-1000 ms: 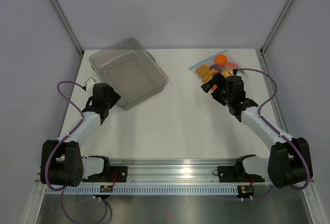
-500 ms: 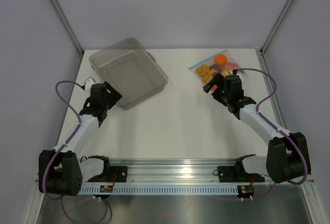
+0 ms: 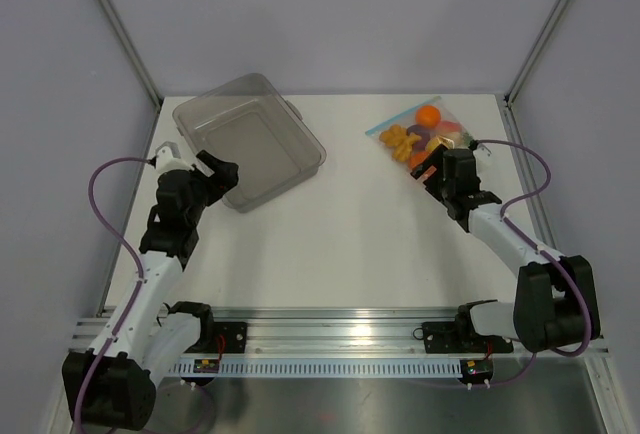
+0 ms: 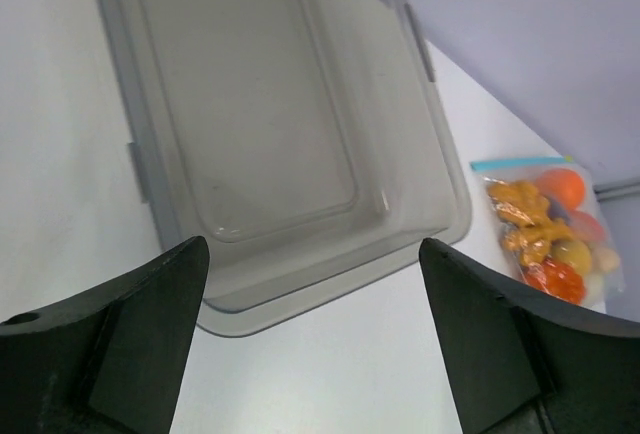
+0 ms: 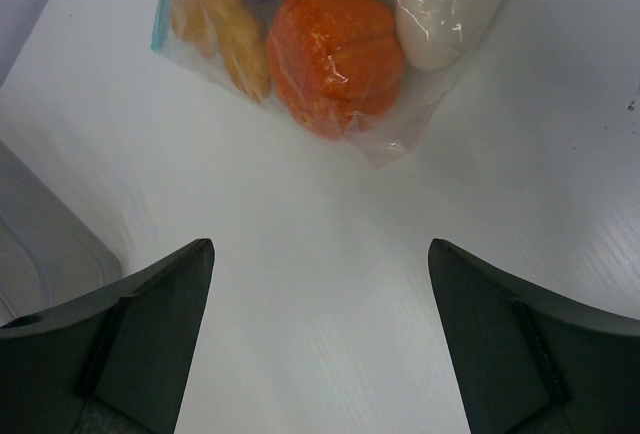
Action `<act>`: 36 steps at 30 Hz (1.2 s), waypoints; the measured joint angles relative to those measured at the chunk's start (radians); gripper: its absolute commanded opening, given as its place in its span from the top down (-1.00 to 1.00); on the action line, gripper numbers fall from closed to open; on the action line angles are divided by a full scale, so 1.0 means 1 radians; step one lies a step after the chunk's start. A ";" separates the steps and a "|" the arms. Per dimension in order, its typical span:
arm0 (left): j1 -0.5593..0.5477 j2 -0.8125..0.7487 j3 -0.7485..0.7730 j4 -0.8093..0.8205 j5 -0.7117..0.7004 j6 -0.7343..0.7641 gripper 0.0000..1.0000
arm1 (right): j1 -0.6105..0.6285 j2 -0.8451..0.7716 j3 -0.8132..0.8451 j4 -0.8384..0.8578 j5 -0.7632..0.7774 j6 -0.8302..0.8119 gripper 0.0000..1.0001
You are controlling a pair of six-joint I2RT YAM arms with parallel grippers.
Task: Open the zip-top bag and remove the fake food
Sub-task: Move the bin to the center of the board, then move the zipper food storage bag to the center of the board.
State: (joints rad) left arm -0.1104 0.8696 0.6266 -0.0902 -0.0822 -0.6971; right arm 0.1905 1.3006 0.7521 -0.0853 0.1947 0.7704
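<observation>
My left gripper (image 4: pixel 312 249): jaws spread, empty, above tub (image 4: pixel 260 124) | my right gripper (image 5: pixel 320 246): jaws spread, empty, near zip-top bag (image 5: pixel 400 144), fake food (image 5: pixel 335 54) inside.

White flat bench (image 3: pixel 350 244): two things lie on it, well apart.
Far left: rigid clear rectangular plastic tub (image 3: pixel 248 142), open side up, set askew to bench edges.
Far right: thin clear zip-top bag (image 3: pixel 425 134), lying flat, light-blue zip strip (image 3: pixel 395 118) along one edge.
Fake food (image 3: pixel 405 141) inside bag: ribbed orange pumpkin (image 5: pixel 335 54), white piece (image 5: pixel 445 4), round orange ball (image 3: pixel 428 115), yellow-orange pieces.
</observation>
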 measured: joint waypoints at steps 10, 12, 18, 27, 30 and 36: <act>-0.034 -0.018 -0.032 0.089 0.125 0.035 -0.98 | -0.031 0.045 -0.022 0.093 -0.004 0.041 -0.80; -0.035 -0.017 -0.032 0.094 0.132 0.037 -0.98 | -0.031 0.077 -0.020 0.113 0.007 0.040 -0.71; -0.037 -0.008 -0.032 0.105 0.153 0.039 -0.98 | -0.031 0.161 -0.006 0.175 0.034 0.034 -0.55; -0.040 0.003 -0.032 0.113 0.165 0.039 -0.98 | -0.031 0.329 0.093 0.209 0.034 0.008 -0.41; -0.042 0.003 -0.032 0.116 0.167 0.039 -0.98 | -0.031 0.364 0.111 0.212 0.036 -0.002 -0.16; -0.043 0.023 -0.032 0.120 0.177 0.039 -0.98 | -0.032 0.396 0.124 0.235 0.041 -0.017 0.60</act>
State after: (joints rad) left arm -0.1532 0.8925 0.5941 0.0299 0.0948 -0.6579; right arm 0.1589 1.6970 0.8764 0.1497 0.2359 0.7536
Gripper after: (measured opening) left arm 0.988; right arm 0.312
